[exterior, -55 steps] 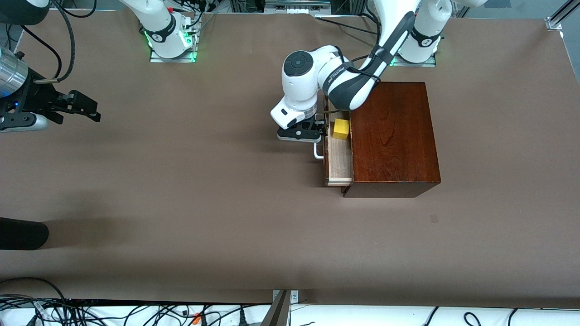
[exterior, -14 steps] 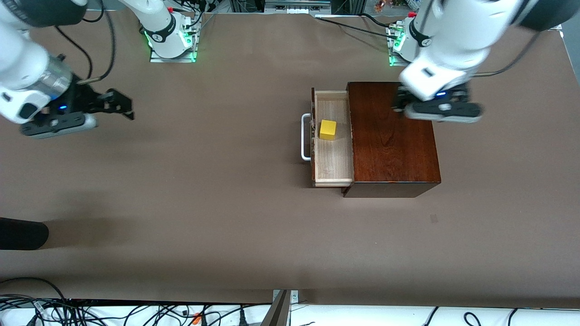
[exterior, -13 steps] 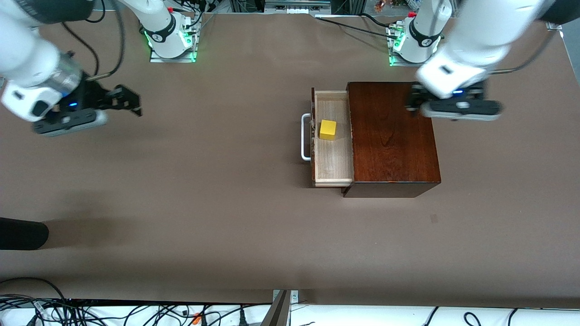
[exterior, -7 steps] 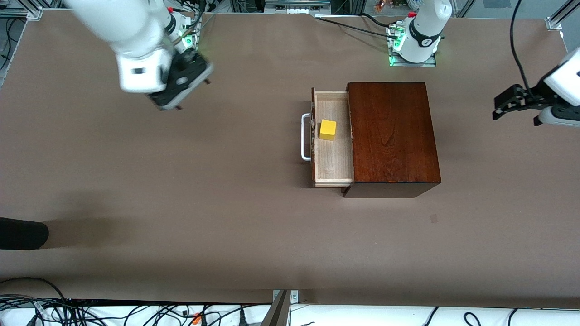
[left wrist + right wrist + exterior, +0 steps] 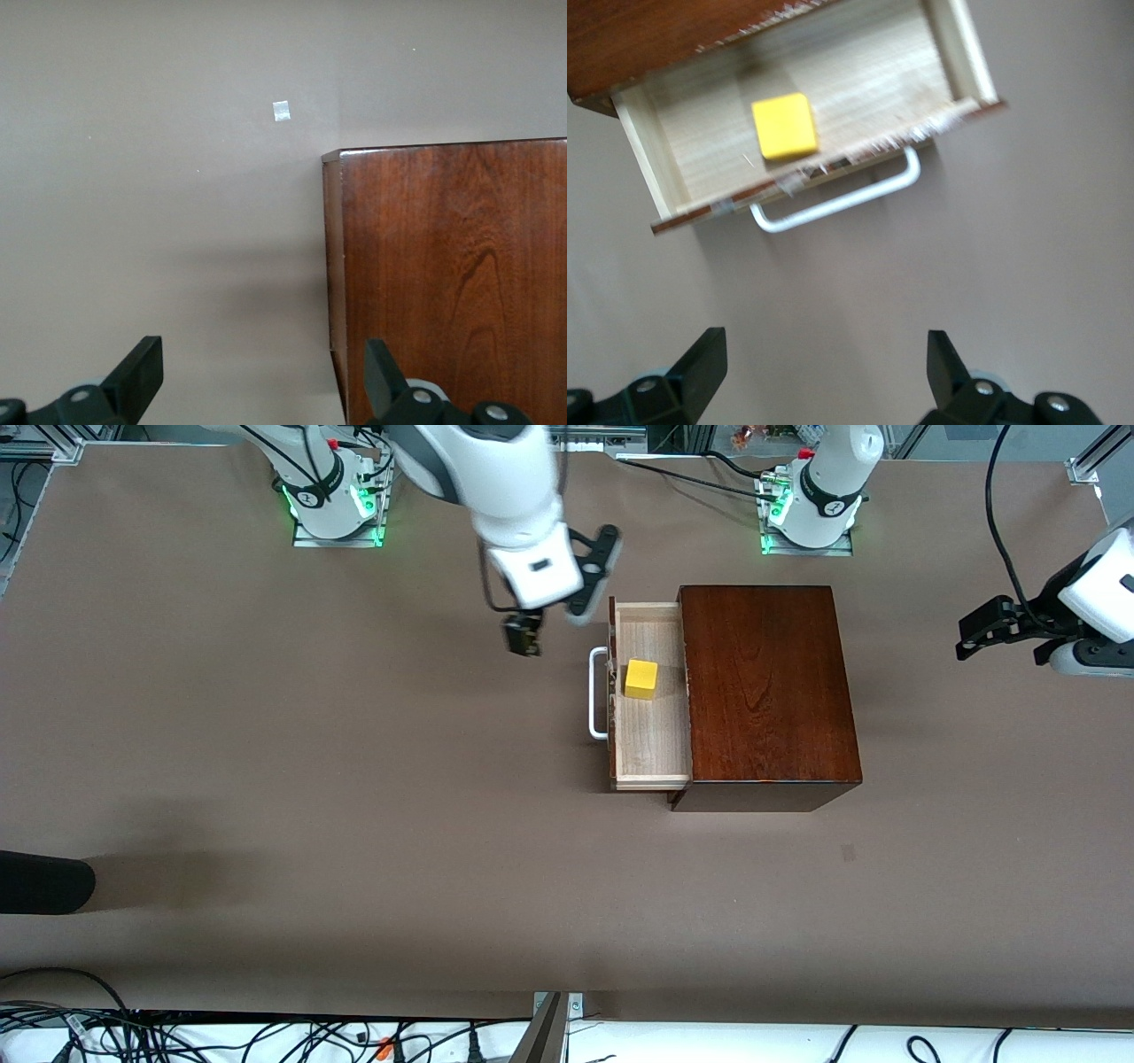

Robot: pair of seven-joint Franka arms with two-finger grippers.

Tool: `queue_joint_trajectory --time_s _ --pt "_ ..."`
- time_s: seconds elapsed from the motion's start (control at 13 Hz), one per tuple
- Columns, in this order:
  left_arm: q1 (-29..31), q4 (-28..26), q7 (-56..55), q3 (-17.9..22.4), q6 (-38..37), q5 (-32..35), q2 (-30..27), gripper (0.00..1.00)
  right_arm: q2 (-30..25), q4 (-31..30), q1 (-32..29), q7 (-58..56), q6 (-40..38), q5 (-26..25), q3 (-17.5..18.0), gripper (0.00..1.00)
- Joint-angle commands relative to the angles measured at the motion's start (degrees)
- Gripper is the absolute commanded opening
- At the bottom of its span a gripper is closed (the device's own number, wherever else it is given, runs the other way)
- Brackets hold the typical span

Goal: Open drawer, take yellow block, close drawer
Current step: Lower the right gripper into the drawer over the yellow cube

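the drawer [image 5: 651,695] stands pulled out of the dark wooden box [image 5: 766,695], its pale wood floor exposed and its white bar handle [image 5: 598,693] facing the right arm's end of the table. the box sits on the brown table [image 5: 354,779] toward the left arm's end, closer to the edge where the robot bases stand than to the front camera's edge. the yellow block [image 5: 640,678] lies flat on the drawer floor, in the half of the tray farther from the front camera, apart from the tray's walls and near the drawer front. in the right wrist view the block [image 5: 785,127] shows as a plain yellow square inside the open tray [image 5: 833,97], with the handle [image 5: 837,199] just outside the front panel.

the right gripper [image 5: 554,615] hangs in the air over the bare table just beside the drawer's front, at the handle's end toward the bases' edge. its fingers [image 5: 700,363] are spread wide apart with nothing between them.

the left gripper [image 5: 997,627] hangs over the table near the edge at the left arm's end, well apart from the box. its fingers [image 5: 142,372] are also spread and empty, and its wrist view looks down on a corner of the box [image 5: 452,274] and a small pale square mark [image 5: 282,111] on the table.
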Motion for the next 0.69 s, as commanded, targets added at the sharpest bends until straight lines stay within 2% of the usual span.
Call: queue_joint_trajectory --time_s 0.0,0.31,0.61 --pt "-0.05 1.17 -0.78 -1.21 -1.64 -0.57 -0.14 1.00 8.62 8.48 4.89 -1.41 1.40 -4.50 -0.62 1.00" --pt "0.48 2.92 -0.34 -1.38 -3.21 -1.36 0.04 1.00 17.51 10.34 7.90 -0.97 13.87 -7.16 -1.06 1.00" --pt "0.65 3.36 -0.34 -1.38 -3.40 -1.27 0.39 1.00 20.43 12.99 9.57 -1.06 13.98 -8.74 -1.06 1.00"
